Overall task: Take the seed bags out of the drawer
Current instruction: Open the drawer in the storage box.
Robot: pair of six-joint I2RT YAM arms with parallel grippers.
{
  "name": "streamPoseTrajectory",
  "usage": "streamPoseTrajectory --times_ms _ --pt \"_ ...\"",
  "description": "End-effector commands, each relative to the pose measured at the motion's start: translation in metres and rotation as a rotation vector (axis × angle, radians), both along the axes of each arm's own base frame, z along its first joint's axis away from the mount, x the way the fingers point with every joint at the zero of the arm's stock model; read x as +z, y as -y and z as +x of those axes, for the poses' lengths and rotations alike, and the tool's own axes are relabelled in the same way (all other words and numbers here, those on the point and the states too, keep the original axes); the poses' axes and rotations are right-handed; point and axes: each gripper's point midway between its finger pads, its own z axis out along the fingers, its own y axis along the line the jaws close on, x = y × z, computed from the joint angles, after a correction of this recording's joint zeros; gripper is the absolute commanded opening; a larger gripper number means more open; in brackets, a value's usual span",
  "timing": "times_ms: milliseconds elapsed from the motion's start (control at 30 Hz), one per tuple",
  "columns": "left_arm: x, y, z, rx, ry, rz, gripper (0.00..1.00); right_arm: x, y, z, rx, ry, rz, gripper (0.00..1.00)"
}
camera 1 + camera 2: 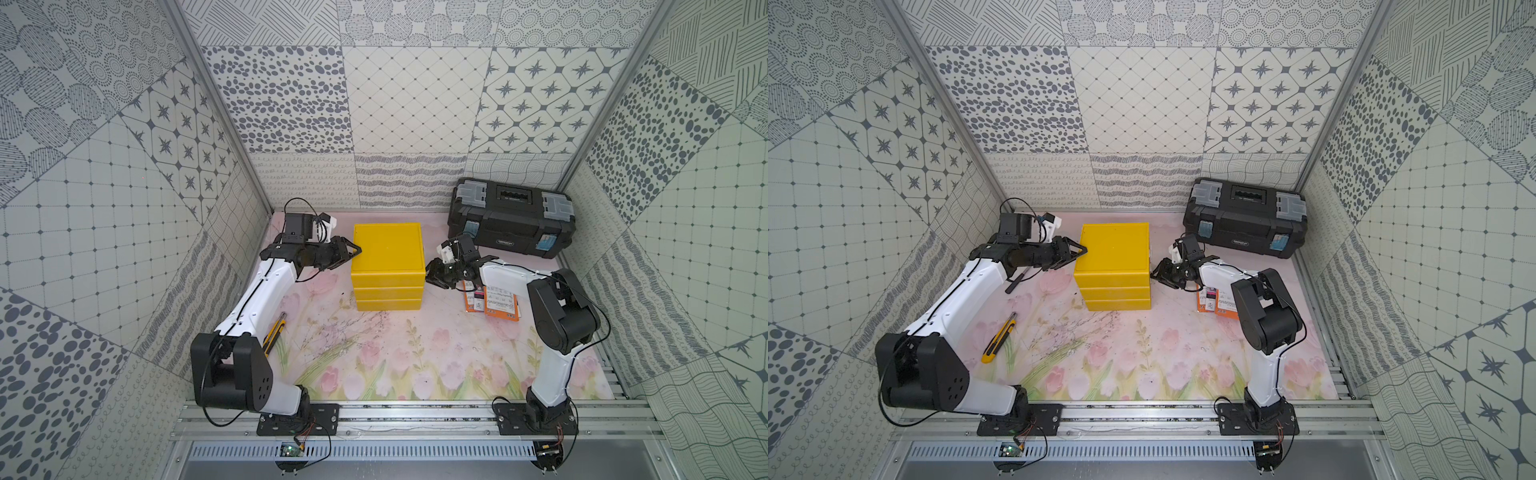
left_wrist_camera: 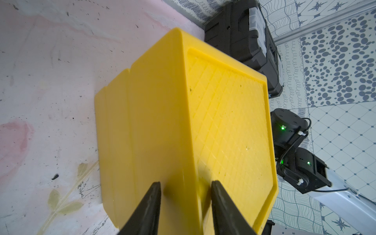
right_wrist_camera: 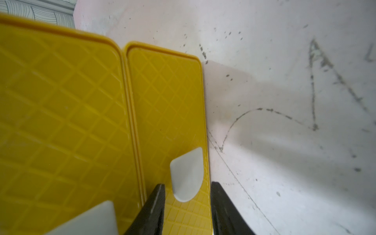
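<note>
We see the widest free room on the mat (image 1: 395, 361) in front of the cube (image 1: 388, 266). Left of it, the left arm (image 1: 257, 295) and the knife (image 1: 998, 338) narrow the way. On its right, the right arm (image 1: 557, 307) hangs over the bags (image 1: 496, 305); behind them the toolbox (image 1: 511, 218) blocks the back corner. A gap runs between cube and toolbox.

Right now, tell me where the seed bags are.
In both top views, the seed bags lie on the mat right of the yellow drawer cube, partly under the right arm.
</note>
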Motion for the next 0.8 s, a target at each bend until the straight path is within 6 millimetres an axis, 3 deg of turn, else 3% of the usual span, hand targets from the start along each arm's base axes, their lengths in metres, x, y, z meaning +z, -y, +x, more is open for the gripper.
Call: streamPoseTrajectory --times_ms 0,233,467,633,767 --pt "-0.039 -0.012 -0.022 0.042 -0.169 0.102 0.43 0.003 -0.008 0.014 -0.001 0.038 0.004 0.41" --pt "-0.040 -0.012 -0.022 0.041 -0.174 0.102 0.43 -0.004 -0.003 0.016 0.003 0.043 -0.091 0.32" --pt "-0.041 -0.012 -0.022 0.042 -0.177 0.103 0.43 -0.006 0.007 0.013 -0.004 0.052 -0.156 0.13" --pt "-0.041 -0.013 -0.022 0.043 -0.176 0.103 0.43 0.001 0.017 0.010 -0.008 0.070 -0.206 0.01" --pt "-0.041 -0.013 -0.022 0.043 -0.175 0.103 0.43 0.011 0.027 0.009 -0.012 0.093 -0.253 0.00"
